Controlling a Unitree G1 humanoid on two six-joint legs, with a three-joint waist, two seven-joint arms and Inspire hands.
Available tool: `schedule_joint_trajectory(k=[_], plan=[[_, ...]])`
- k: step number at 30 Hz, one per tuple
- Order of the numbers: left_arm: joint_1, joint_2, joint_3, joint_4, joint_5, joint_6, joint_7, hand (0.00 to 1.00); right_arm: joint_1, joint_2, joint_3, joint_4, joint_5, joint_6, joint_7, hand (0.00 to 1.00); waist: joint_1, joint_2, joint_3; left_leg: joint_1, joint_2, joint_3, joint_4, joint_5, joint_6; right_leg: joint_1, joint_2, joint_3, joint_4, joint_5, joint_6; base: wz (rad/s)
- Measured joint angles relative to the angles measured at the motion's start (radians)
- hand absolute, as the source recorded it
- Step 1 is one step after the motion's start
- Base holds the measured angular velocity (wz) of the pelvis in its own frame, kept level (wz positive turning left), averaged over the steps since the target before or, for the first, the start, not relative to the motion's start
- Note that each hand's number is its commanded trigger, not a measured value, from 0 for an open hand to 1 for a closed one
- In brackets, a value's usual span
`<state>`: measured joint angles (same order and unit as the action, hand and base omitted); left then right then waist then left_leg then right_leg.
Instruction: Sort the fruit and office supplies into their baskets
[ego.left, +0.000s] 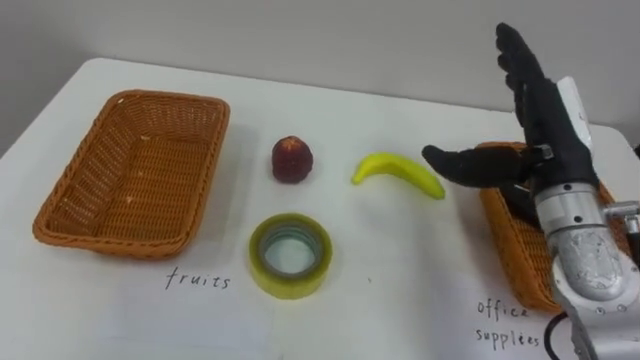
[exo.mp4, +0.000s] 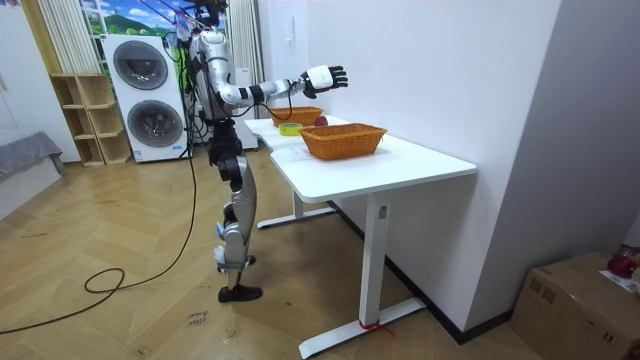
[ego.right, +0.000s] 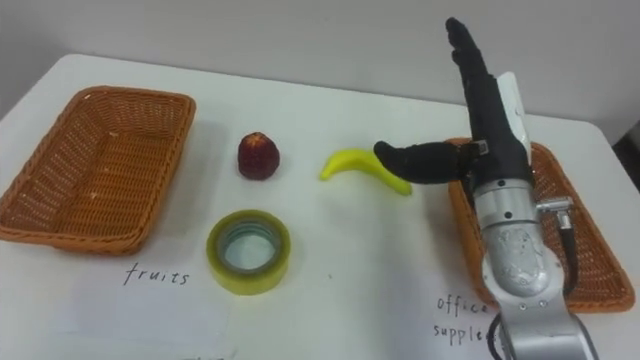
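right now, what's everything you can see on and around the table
table: one, white, by the wall
fruits basket: one, orange-brown wicker, table's left side, nothing in it
office supplies basket: one, orange-brown wicker, table's right side, partly behind the arm
red fruit: one, dark red, between the fruits basket and the banana
banana: one, yellow, middle of the table, right of the red fruit
tape roll: one, yellow-green, lying flat in front of the red fruit
handwritten labels: two, dark ink, one in front of each basket
washing machines: two, white, stacked behind the robot
cardboard box: one, brown, on the floor at the room view's right
right robot hand: one, black, open, raised over the office supplies basket's near edge
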<state>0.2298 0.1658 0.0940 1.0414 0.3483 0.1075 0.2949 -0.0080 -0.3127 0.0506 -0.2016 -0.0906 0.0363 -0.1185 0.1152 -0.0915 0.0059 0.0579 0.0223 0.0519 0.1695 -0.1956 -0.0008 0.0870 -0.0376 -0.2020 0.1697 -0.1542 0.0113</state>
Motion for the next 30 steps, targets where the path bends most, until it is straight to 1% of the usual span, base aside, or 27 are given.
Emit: schedule_joint_trajectory(k=[8, 11, 13, 15, 18, 20, 22, 27, 30], plan=[[-0.004, -0.001, 0.0, -0.001, -0.001, 0.003, 0.008, 0.0, -0.031, 0.018, 0.021, 0.0, 0.007, 0.0, 0.016, 0.0, 0.003, 0.0, -0.0013, -0.011, -0.001, -0.014, 0.007, 0.0, 0.0, -0.002, -0.001, -0.02, -0.001, 0.0, 0.0, 0.07], [-0.007, -0.002, -0.001, -0.001, -0.004, 0.003, 0.009, 0.0, -0.032, 0.022, 0.054, 0.002, 0.013, 0.0, 0.032, 0.0, 0.008, 0.002, -0.0019, -0.011, -0.001, -0.014, 0.007, 0.0, 0.0, -0.002, -0.001, -0.02, -0.001, 0.0, 0.0, 0.0], [-0.009, -0.004, -0.001, -0.004, -0.004, 0.004, 0.009, 0.0, -0.032, 0.036, 0.074, 0.014, 0.014, 0.0, 0.046, 0.0, 0.011, 0.001, -0.0021, -0.011, -0.001, -0.014, 0.009, 0.0, 0.0, -0.002, -0.002, -0.02, -0.001, 0.0, 0.0, 0.0], [-0.015, -0.004, -0.001, -0.004, -0.004, 0.004, 0.009, 0.0, -0.032, 0.042, 0.09, 0.028, 0.014, 0.0, 0.053, 0.0, 0.016, 0.001, -0.0022, -0.011, -0.001, -0.013, 0.009, 0.0, 0.0, -0.002, -0.002, -0.02, -0.001, 0.0, 0.0, 0.0], [-0.027, -0.005, -0.001, -0.005, -0.004, 0.004, 0.009, 0.0, -0.032, 0.048, 0.104, 0.038, 0.011, 0.012, 0.074, 0.0, 0.026, 0.001, -0.0024, -0.012, -0.001, -0.013, 0.006, 0.0, 0.0, -0.002, -0.003, -0.019, -0.001, 0.0, 0.0, 0.0], [-0.03, -0.006, -0.001, -0.005, -0.003, 0.004, 0.01, 0.0, -0.033, 0.048, 0.116, 0.038, 0.011, 0.017, 0.09, 0.0, 0.028, 0.0, -0.0029, -0.012, -0.002, -0.013, 0.006, 0.0, 0.0, -0.002, -0.003, -0.019, -0.001, 0.0, 0.0, 0.0], [-0.03, -0.011, -0.001, -0.005, -0.003, 0.006, 0.021, 0.0, -0.032, 0.053, 0.129, 0.039, 0.011, 0.03, 0.114, 0.0, 0.028, -0.002, -0.0043, -0.012, -0.002, -0.013, 0.007, 0.001, 0.0, -0.001, -0.003, -0.019, -0.001, 0.0, 0.0, 0.0], [-0.03, -0.018, -0.005, -0.014, -0.003, 0.017, 0.027, 0.0, -0.045, 0.054, 0.157, 0.074, -0.002, 0.031, 0.136, 0.0, 0.03, -0.008, -0.0065, -0.014, -0.003, -0.014, 0.01, 0.001, 0.001, 0.0, -0.004, -0.02, -0.001, 0.0, 0.0, 0.0], [-0.035, -0.018, -0.031, -0.021, -0.003, 0.017, 0.027, 0.0, -0.053, 0.054, 0.169, 0.107, -0.002, 0.038, 0.147, 0.0, 0.034, -0.01, -0.0062, -0.015, -0.004, -0.014, 0.011, 0.001, 0.001, 0.0, -0.004, -0.02, -0.001, 0.0, 0.0, 0.0]])
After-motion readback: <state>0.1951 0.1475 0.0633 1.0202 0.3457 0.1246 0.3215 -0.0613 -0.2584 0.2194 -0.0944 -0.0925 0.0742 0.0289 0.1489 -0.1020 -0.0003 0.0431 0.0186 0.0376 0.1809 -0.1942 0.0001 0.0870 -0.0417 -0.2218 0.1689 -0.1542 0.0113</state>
